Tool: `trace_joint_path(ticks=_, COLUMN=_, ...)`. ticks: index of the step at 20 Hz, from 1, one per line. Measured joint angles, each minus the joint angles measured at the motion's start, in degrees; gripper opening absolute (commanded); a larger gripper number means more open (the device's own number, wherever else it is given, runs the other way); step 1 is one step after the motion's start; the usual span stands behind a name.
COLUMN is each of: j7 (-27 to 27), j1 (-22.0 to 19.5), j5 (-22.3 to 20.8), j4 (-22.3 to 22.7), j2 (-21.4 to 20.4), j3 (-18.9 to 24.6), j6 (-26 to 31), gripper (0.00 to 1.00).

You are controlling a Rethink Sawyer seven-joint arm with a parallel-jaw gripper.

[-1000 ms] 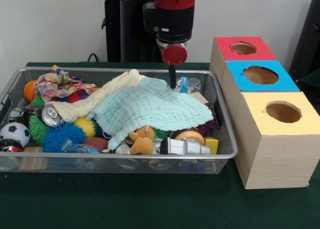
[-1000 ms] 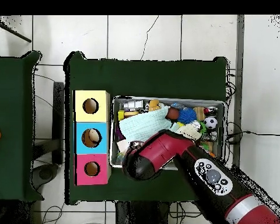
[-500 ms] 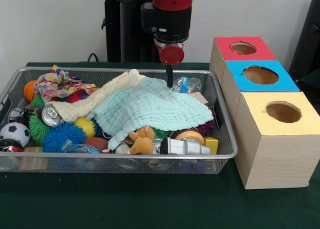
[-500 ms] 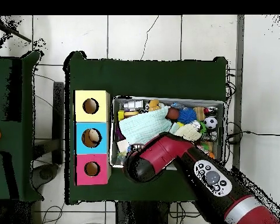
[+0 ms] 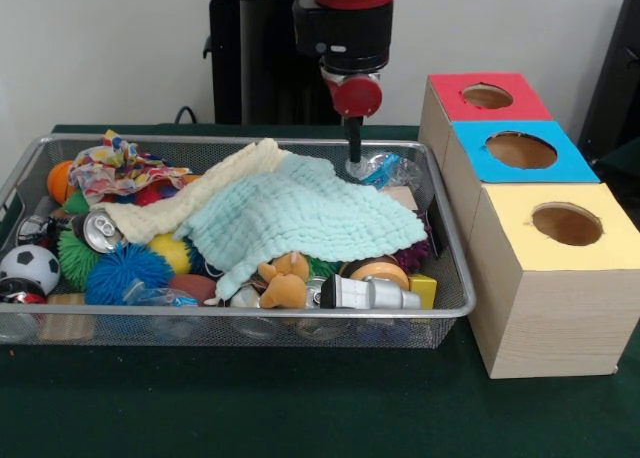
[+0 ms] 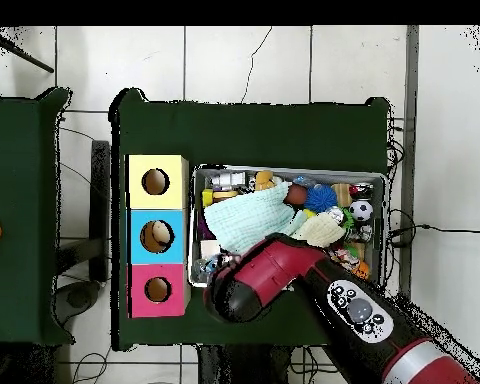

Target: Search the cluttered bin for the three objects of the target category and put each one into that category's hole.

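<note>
Overall, the green desk [image 5: 300,408] carries a wire bin [image 5: 250,323] and, just beside it, a row of three wooden boxes, each with a round hole in its top. The yellow box [image 5: 560,278] stands nearest the camera in the front view, the blue box [image 5: 520,150] is in the middle, and the red box [image 5: 487,96] is farthest. In the overhead view, a pale object shows inside the blue box's hole; its kind cannot be told.

The red and black arm [image 6: 359,315] reaches over the bin's far corner on the box side. Its fingers [image 5: 353,146] appear as one narrow dark stem, so how far apart they stand cannot be told. The tip meets a clear crinkled plastic bottle [image 5: 380,168] at that corner; whether it grips the bottle cannot be told.

Inside the bin, a mint cloth [image 5: 300,218] and a cream cloth [image 5: 200,203] lie over the middle of the clutter. A patterned cloth [image 5: 115,168] sits at the far corner away from the boxes. Smaller items near the front rim include a blue spiky ball [image 5: 125,270], a tan plush toy [image 5: 283,281], a soccer ball [image 5: 28,266] and a can [image 5: 100,230].
</note>
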Motion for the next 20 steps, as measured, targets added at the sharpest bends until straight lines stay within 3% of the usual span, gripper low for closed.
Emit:
trace_joint_path(ticks=10, j7=0.0, j1=-1.0, j5=3.9, j4=4.7, j2=-2.8, j3=4.9, j6=0.0, gripper=1.0)
trace_joint_path(ticks=20, j7=0.0, j1=3.2, j5=5.8, j4=6.3, j2=-3.1, j3=8.3, j6=0.0, gripper=1.0)
